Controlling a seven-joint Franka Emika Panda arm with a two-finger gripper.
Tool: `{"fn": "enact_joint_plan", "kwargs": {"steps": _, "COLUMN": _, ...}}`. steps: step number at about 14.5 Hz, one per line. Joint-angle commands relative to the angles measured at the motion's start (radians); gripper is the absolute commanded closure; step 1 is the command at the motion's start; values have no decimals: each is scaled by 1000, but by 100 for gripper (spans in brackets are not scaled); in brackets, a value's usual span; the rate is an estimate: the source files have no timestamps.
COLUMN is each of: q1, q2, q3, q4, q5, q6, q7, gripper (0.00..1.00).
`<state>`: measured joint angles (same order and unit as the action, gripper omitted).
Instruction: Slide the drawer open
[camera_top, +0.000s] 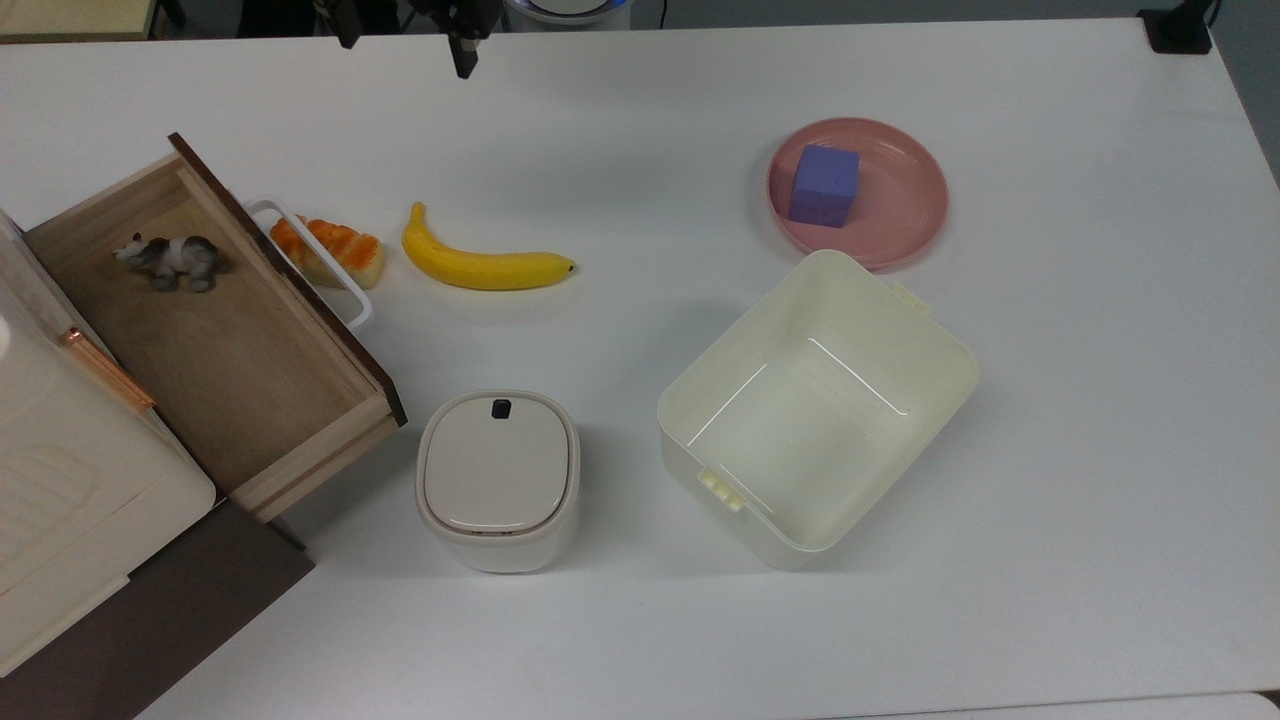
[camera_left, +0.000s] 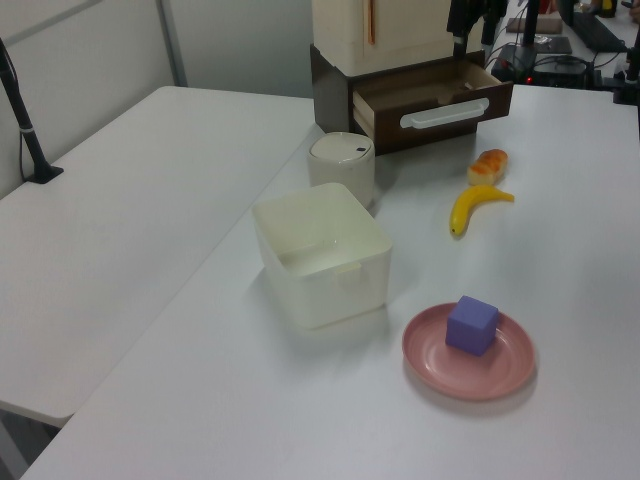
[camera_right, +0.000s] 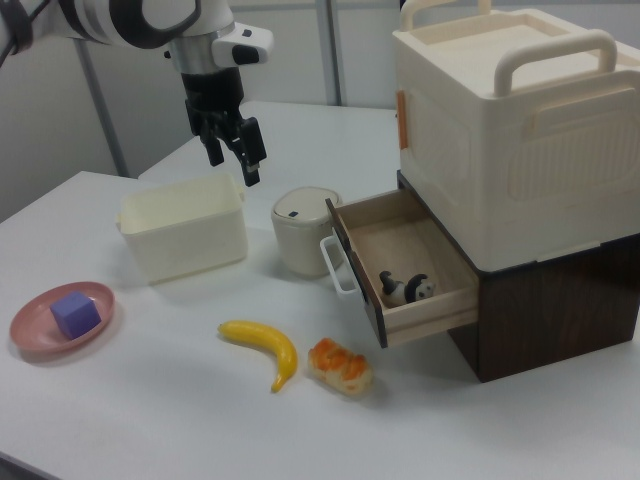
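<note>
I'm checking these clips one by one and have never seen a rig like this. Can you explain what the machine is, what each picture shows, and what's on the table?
The machine is a robot arm ending in a two-finger gripper, raised above the table with its fingers open and holding nothing. Three fixed cameras film it: the top view looks straight down, the left view and right view look across the table from adjacent sides.

On the white table stands a dark brown cabinet with a cream carry box on top. Its wooden drawer is pulled out, with a small toy animal inside. Nearby lie a banana, a piece of bread, a small lidded white container, an empty cream plastic bin, and a pink plate carrying a purple cube.
</note>
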<state>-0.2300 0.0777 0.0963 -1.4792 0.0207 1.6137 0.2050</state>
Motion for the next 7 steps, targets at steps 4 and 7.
{"fn": "enact_joint_plan", "kwargs": {"steps": 4, "q1": 135, "q2": -27, "q3": -125, "q4": -26, "q5": 16, "q6": 17, "q7": 2, "gripper": 0}}
{"fn": "enact_joint_plan", "kwargs": {"steps": 7, "q1": 135, "q2": -26, "q3": -125, "q4": -27, "q5": 16, "q6": 17, "q7": 1, "gripper": 0}}
